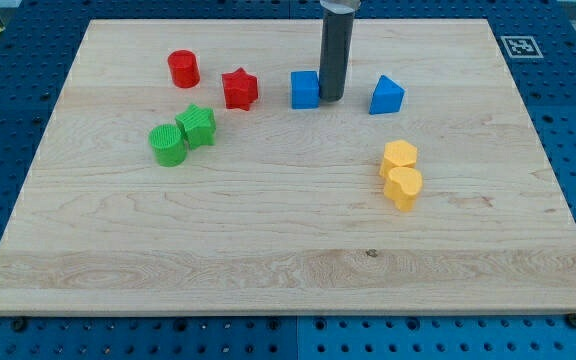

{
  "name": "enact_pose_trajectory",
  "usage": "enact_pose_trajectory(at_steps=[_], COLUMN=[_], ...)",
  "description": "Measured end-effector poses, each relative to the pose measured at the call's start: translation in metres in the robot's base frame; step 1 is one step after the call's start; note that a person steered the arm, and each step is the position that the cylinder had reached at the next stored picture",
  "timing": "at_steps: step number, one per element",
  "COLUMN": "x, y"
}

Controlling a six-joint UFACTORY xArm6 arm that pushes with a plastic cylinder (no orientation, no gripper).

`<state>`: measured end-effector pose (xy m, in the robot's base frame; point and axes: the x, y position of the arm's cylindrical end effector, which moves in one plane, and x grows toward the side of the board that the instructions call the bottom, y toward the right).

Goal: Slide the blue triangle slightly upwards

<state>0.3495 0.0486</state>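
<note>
The blue triangle (387, 95) lies on the wooden board at the upper right of centre. My tip (331, 98) stands to its left, a short gap away, and right beside the right side of a blue cube (305, 89). The rod rises straight up out of the view's top.
A red star (239, 89) and a red cylinder (183, 69) lie left of the blue cube. Two green blocks (182, 136) touch each other at the left. Two yellow blocks (401, 173) touch each other below the blue triangle. The board's top edge (288, 20) is near.
</note>
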Motion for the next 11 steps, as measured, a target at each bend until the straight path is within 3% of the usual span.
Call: enact_pose_trajectory(at_steps=[2,3,5,9,11], x=[0.046,0.058,0.058,-0.007,-0.008], y=[0.015,0.050,0.091,0.060,0.078])
